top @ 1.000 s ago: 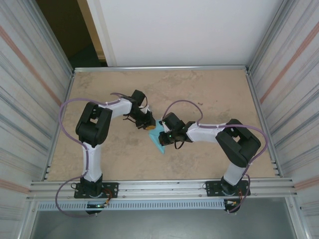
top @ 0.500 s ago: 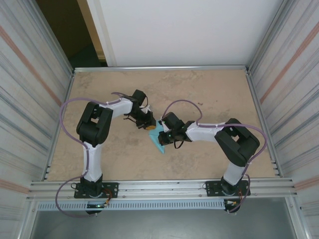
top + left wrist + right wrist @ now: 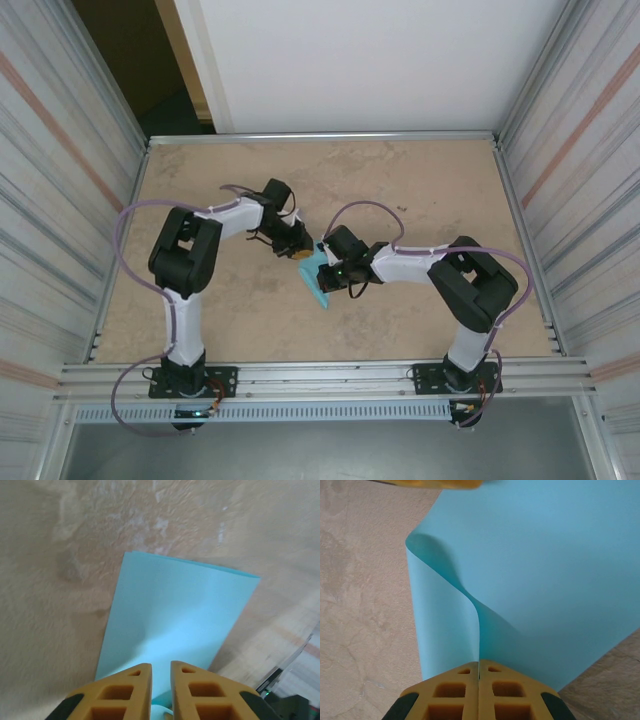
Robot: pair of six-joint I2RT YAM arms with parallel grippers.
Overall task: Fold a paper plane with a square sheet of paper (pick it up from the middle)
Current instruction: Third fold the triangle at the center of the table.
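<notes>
The square sheet of paper is light blue and lies folded into a narrower shape at the middle of the table; a paper plane is out of view. My right gripper comes at it from the right. In the right wrist view the right gripper is shut on a raised fold of the sheet, whose edge runs into the seam between the fingers. My left gripper is at the sheet's upper left end. In the left wrist view the left gripper has a narrow gap between its fingers, over the sheet.
The tan table has metal rails along its edges and corrugated walls on both sides. One left fingertip shows at the top of the right wrist view, close to the far end of the sheet. Bare table lies all round the two grippers.
The left gripper's jaws have parted a little. Both arms and the sheet have hardly moved.
</notes>
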